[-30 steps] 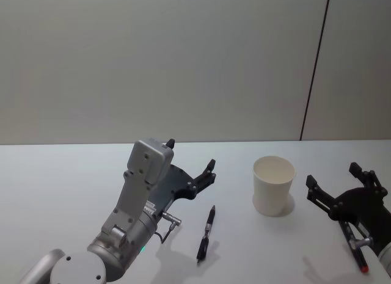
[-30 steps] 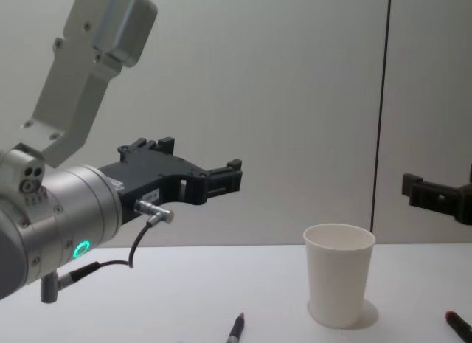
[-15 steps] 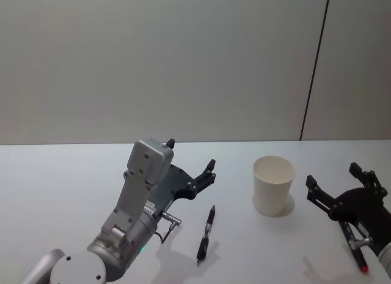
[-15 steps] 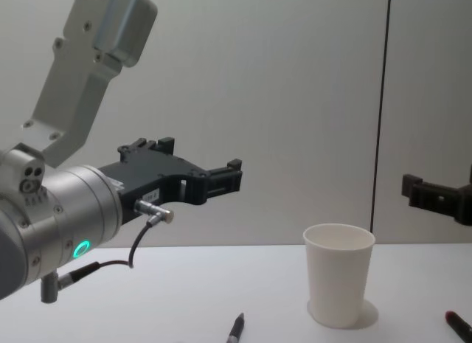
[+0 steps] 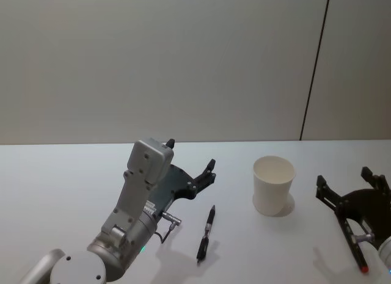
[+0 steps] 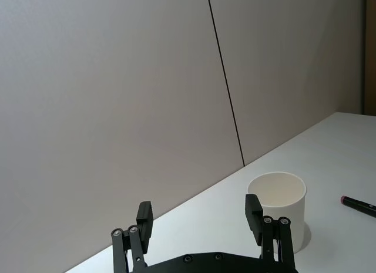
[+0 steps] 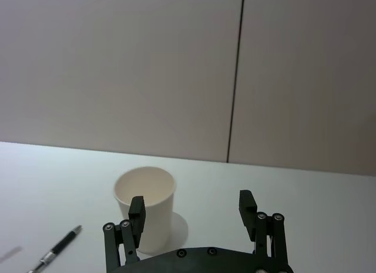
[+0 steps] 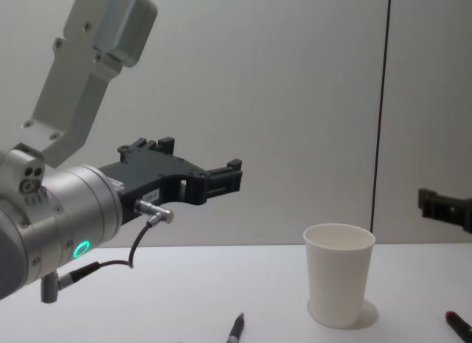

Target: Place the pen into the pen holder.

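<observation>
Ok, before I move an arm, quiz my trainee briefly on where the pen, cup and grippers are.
1. True or false: the pen lies flat, to the left of the cup.
2. Which is nearer the pen? A: left gripper. B: right gripper. C: both equally.
3. Fill in: both grippers are ____ and hold nothing.
Key: 1 true; 2 A; 3 open.

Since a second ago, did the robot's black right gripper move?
Yes. The right gripper moved toward the robot's right, away from the plain white paper cup, which stayed put.
</observation>
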